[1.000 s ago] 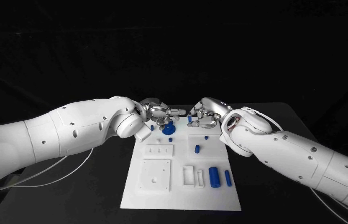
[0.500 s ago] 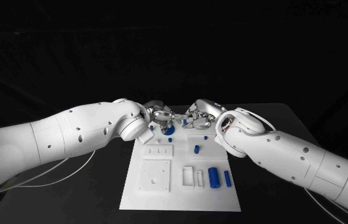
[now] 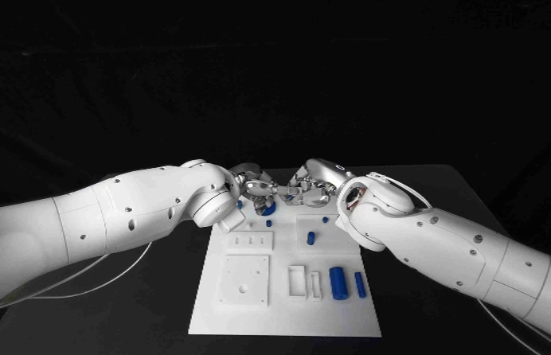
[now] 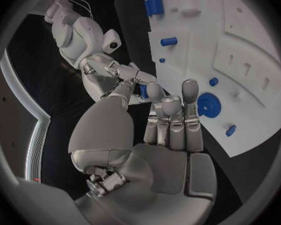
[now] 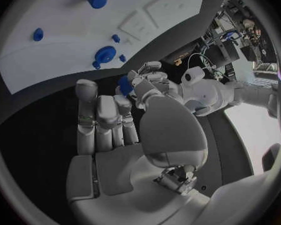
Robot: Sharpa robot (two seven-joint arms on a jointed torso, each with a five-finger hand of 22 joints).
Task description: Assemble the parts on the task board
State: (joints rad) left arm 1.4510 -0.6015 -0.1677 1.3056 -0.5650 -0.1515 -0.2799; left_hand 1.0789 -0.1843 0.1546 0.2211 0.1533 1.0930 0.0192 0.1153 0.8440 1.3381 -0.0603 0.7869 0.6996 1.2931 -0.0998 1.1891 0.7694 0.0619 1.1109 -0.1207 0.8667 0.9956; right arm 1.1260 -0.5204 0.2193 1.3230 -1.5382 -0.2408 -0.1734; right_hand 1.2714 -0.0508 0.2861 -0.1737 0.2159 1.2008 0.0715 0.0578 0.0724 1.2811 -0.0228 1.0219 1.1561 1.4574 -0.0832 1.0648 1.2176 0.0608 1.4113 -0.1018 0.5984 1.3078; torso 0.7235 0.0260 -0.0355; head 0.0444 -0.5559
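The white task board lies in the middle of the black table. Above its far end my left hand and my right hand meet fingertip to fingertip. Between them sits a small blue peg, also visible in the right wrist view. My right hand pinches it; the left hand's fingertips reach it, but I cannot tell whether they grip. A blue gear sits on the board just below the hands.
Two blue cylinders lie at the board's near right. Small blue pegs stand mid-board. Both white forearms flank the board's far half. A cable trails on the table at the left.
The hands have closed the gap between them over the board's far end. The right hand carried the blue peg leftward to the left hand's fingertips.
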